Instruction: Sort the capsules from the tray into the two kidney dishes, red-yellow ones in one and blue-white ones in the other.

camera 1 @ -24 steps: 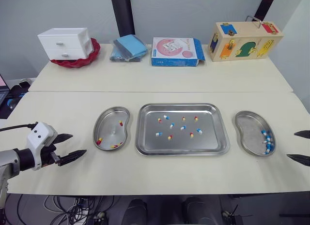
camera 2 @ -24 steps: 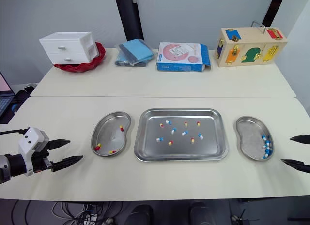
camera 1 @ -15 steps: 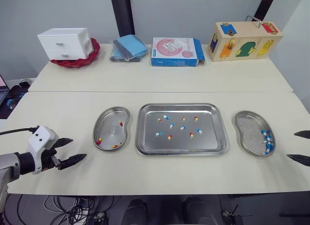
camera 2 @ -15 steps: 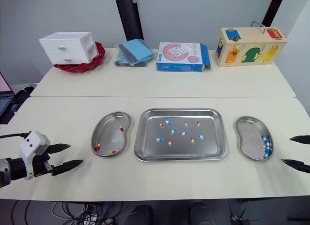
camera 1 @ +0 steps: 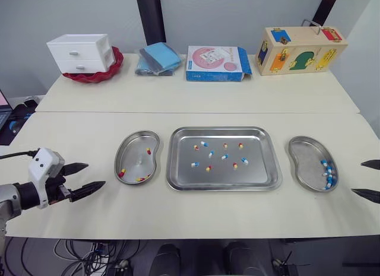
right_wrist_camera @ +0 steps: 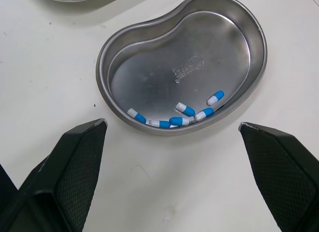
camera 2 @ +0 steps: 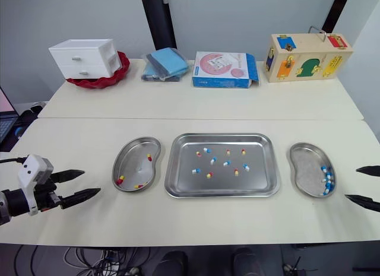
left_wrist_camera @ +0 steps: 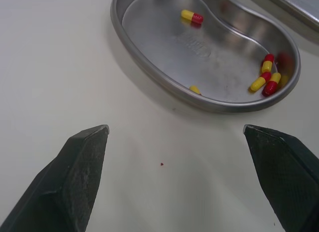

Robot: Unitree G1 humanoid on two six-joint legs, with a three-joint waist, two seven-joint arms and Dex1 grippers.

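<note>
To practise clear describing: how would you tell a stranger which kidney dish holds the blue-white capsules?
Find the large steel tray at the middle of the near table. Kidney dishes flank it; pick the right dish, on the robot's right. It alone holds blue-white capsules; the left dish holds red-yellow capsules.

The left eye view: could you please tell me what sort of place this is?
Probably a robot lab's practice bench: a steel tray of loose capsules sits on plain cream tables, and training props such as a wooden latch box and a small white drawer unit line the back.
</note>
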